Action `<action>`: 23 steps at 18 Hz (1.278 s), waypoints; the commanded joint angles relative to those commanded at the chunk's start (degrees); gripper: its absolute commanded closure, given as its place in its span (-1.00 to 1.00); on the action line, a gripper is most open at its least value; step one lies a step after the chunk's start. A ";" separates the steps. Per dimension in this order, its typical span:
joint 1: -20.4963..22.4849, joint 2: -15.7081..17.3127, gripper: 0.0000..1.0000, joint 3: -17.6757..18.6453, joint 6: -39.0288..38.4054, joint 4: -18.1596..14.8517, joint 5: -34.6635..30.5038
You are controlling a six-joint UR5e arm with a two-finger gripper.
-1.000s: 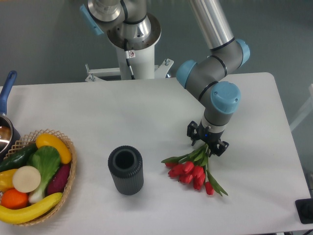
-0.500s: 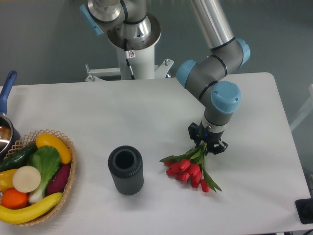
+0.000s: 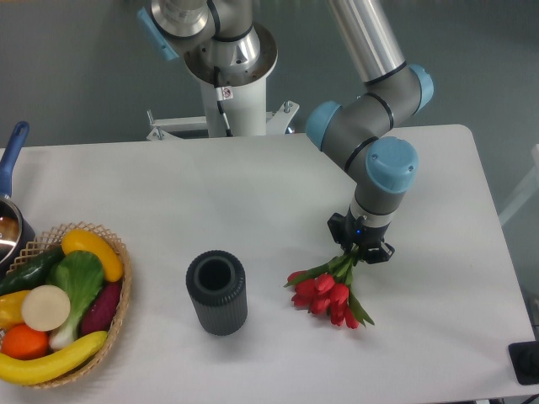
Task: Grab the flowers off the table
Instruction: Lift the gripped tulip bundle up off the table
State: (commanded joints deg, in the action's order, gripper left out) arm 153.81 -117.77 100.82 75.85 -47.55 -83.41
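White table (image 3: 168,194) against a grey-green floor, robot base at the back. Left edge: wicker basket (image 3: 118,313) with banana, orange, lettuce, yellow pepper; blue-handled pot (image 3: 10,181) behind it. Dark ribbed cylinder (image 3: 217,292) stands upright mid-table, left of the flowers (image 3: 330,292) and apart from them. Gripper (image 3: 360,252) has its fingers clamped on the stems, red heads fanning down-left just under it. Versus a second ago: bunch has pulled in tighter under the gripper, lower heads sit higher, gripper shifted slightly right.
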 joint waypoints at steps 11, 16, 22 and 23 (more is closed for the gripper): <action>1.67 6.41 0.51 -2.20 0.09 -0.09 10.17; 5.62 13.52 0.51 -2.29 -5.17 -0.09 30.97; 8.61 18.98 0.51 -1.68 -8.96 -0.09 47.69; 9.22 19.33 0.51 -1.59 -10.18 -0.09 49.64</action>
State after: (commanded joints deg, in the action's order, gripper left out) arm 163.03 -98.44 99.23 65.67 -47.64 -33.77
